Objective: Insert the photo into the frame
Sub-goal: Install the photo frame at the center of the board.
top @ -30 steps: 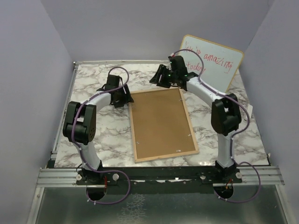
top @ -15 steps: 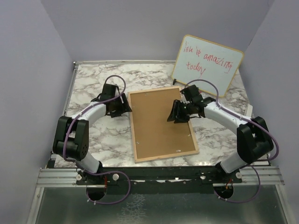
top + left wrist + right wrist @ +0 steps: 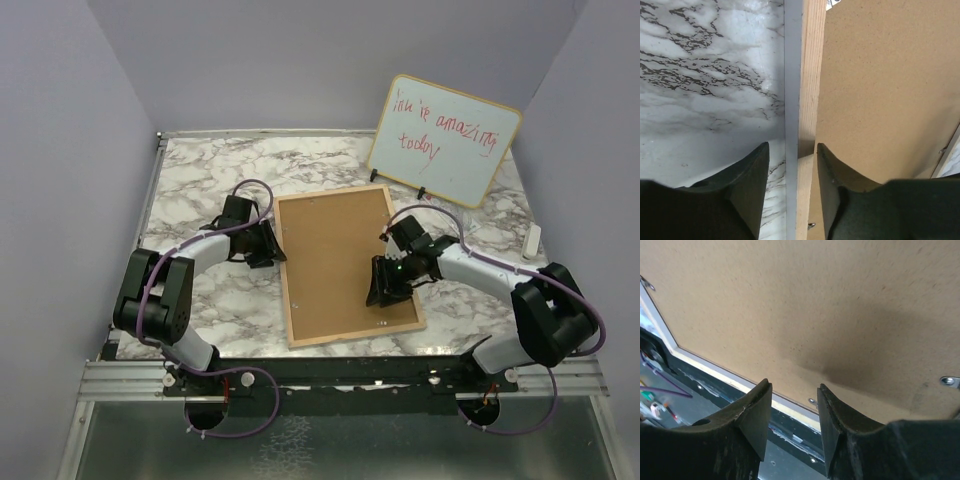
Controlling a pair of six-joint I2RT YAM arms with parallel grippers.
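the frame [image 3: 810,75] lies face down in the middle of the table [image 3: 200,180], long side running 12 to 6, with the brown backing [image 3: 345,260] filling it. i can't see the photo in any view.

my left tool [image 3: 268,248] sits at the frame's 9 o'clock rail, toward the far end. on its wrist camera the fingers straddle that rail, one over the marble and one over the edge of the backing. the jaws are closing, with a gap on the marble side.

my right tool [image 3: 385,290] hangs over the backing near the frame's 5 o'clock corner. its jaws are parted with nothing between them, and its shadow falls on the board. a metal tab [image 3: 950,381] shows by the rail there.

a whiteboard [image 3: 445,135] with red writing stands at 1 o'clock on the table, right by the frame's far right corner.
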